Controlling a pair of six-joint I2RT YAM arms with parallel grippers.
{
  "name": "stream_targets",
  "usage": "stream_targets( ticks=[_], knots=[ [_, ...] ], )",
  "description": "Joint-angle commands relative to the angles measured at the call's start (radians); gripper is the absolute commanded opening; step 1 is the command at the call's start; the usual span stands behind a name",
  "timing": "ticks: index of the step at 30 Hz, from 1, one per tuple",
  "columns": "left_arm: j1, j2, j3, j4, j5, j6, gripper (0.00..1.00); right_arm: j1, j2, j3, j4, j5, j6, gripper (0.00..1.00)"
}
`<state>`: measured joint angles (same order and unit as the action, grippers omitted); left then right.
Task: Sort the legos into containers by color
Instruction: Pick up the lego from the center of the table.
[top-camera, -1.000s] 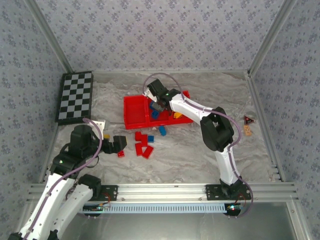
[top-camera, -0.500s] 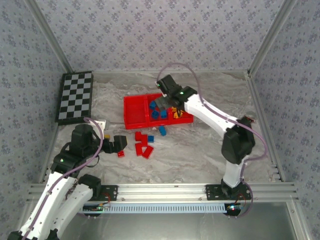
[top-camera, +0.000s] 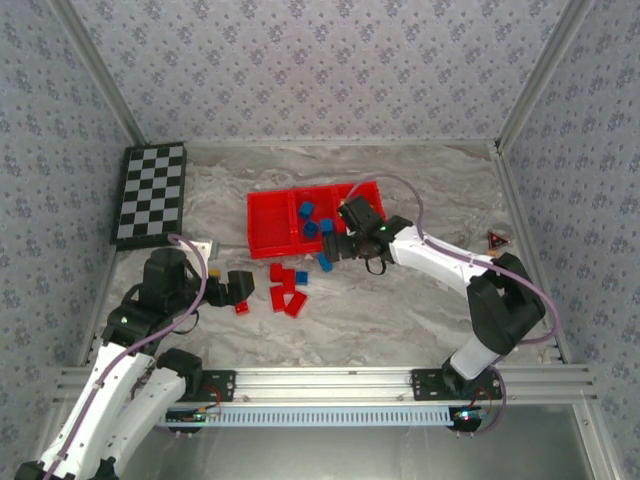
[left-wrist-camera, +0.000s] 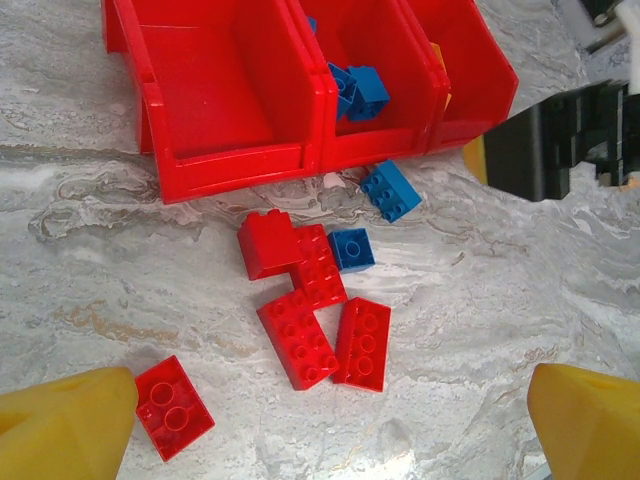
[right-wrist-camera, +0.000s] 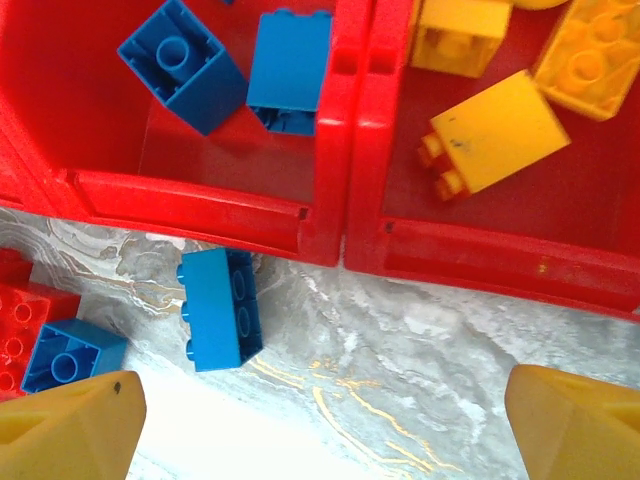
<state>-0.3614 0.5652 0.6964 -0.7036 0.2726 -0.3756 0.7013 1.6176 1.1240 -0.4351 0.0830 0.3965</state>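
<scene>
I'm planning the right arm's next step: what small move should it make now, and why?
Probably lower the open right gripper onto the blue plastic brick lying on the marble table just outside the red tray's middle compartment. That brick lies below, between its fingertips, and blue bricks already lie in that compartment.

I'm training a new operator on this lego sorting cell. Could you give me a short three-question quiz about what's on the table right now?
1. True or false: the left compartment of the tray has bricks in it.
2. Which colour of brick lies in the middle compartment? A red, B blue, C yellow.
3. Fill in: ___ blue bricks lie on the table outside the tray.

Key: 1 false, it is bare; 2 B; 3 two.
</scene>
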Motion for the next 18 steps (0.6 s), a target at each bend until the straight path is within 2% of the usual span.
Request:
stream_targets(
  ticks=[1, 6, 11, 18],
  knots=[
    [-0.005, -0.002, -0.003, 0.006, -0.001, 0.009, 1.0, 0.031, 0.048, 0.001, 0.044, -0.04, -0.003, 0.92],
    [-0.005, 0.004, -0.003, 0.006, -0.001, 0.008, 1.0, 0.064, 0.115, 0.04, 0.039, -0.048, -0.06, 0.87],
    [-0.005, 0.002, -0.003, 0.006, -0.001, 0.009, 1.0, 0.069, 0.188, 0.108, 0.001, -0.04, -0.077, 0.74],
    [-0.005, 0.002, -0.003, 0.006, 0.0, 0.01, 1.0, 0.078, 0.25, 0.158, -0.029, -0.009, -0.101, 0.65]
  ],
)
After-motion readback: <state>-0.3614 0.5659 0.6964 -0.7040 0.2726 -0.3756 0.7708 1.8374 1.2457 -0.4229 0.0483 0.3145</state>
